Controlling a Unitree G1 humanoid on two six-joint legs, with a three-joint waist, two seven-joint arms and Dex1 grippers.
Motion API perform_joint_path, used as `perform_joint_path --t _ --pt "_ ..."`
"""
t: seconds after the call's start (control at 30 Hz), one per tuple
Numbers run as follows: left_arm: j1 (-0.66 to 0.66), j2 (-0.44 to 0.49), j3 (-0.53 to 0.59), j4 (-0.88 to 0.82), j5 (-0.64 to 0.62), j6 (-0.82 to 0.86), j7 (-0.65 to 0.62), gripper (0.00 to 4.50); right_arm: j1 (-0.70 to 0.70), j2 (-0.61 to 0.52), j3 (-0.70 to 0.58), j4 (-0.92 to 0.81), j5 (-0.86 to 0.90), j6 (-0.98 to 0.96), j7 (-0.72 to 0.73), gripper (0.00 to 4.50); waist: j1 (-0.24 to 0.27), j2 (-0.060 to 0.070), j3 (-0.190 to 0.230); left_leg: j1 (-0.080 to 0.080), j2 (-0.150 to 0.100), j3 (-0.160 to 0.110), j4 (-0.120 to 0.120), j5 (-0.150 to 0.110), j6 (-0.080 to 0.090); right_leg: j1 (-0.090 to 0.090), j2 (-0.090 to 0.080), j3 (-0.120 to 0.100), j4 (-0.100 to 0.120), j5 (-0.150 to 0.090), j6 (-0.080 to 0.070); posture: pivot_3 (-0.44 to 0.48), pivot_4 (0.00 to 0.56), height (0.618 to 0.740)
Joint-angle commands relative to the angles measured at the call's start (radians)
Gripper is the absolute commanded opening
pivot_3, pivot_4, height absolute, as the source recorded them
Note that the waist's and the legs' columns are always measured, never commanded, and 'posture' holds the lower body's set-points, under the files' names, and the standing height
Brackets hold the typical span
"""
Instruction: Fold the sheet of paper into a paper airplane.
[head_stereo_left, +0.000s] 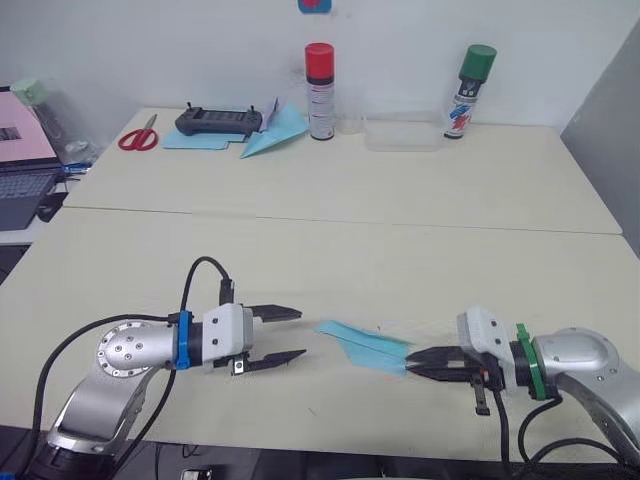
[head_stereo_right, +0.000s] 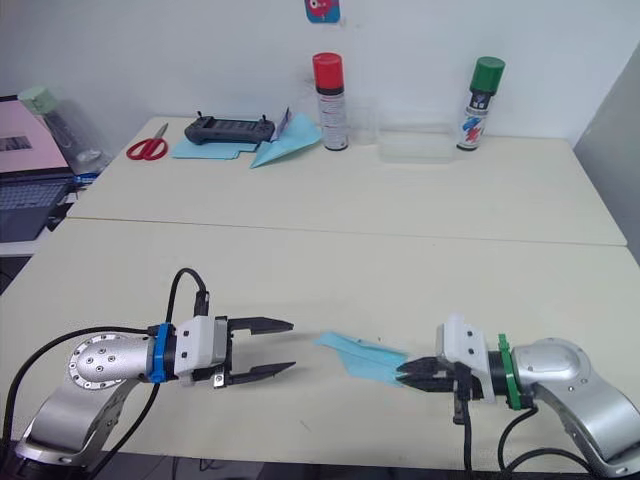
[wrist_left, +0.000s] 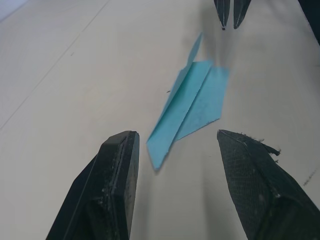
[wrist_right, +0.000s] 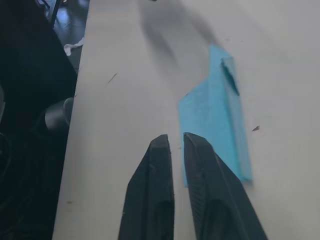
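Left hand (head_stereo_left: 287, 337): near the desk's (head_stereo_left: 330, 235) front edge, fingers spread apart and empty, pointing at the plane from just beside its tip.
Plane (head_stereo_left: 364, 345): lies flat near the front edge, between the two hands; already a narrow, layered pointed wedge, one flap standing up a little.
Right hand (head_stereo_left: 415, 362): fingers nearly together, a thin gap between them, tips at the plane's wide end; no paper seen between them.
Progress: folding looks essentially done.
Left to do: perhaps press the raised flap flat.
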Motion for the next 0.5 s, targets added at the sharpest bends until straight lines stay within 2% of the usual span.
perform_joint_path --t 0.03,0.2,0.5 --pt "0.023 0.011 0.014 -0.063 -0.020 -0.026 -0.004 2.81 -0.009 0.018 0.031 -0.020 -0.056 -0.053 -0.031 0.60 -0.001 0.000 0.000 0.000 0.000 0.000 0.000 0.000 0.000 0.000 0.000 0.000 0.000 0.000 0.000 0.000 0.150 0.740" --pt "0.033 0.001 0.013 -0.080 -0.021 -0.027 0.015 2.81 -0.091 0.105 0.115 0.063 -0.201 -0.124 -0.130 0.60 -0.006 0.000 0.000 0.001 0.001 0.000 0.000 0.000 0.000 0.000 0.001 0.000 0.001 0.000 0.000 0.000 0.150 0.740" --pt "0.021 -0.019 0.001 -0.083 -0.011 -0.016 0.055 2.81 -0.116 0.148 0.174 0.104 -0.288 -0.194 -0.156 0.60 -0.002 0.000 0.000 0.000 0.001 -0.001 0.000 0.000 0.000 0.000 0.001 0.000 0.001 0.000 -0.001 0.000 0.150 0.740"
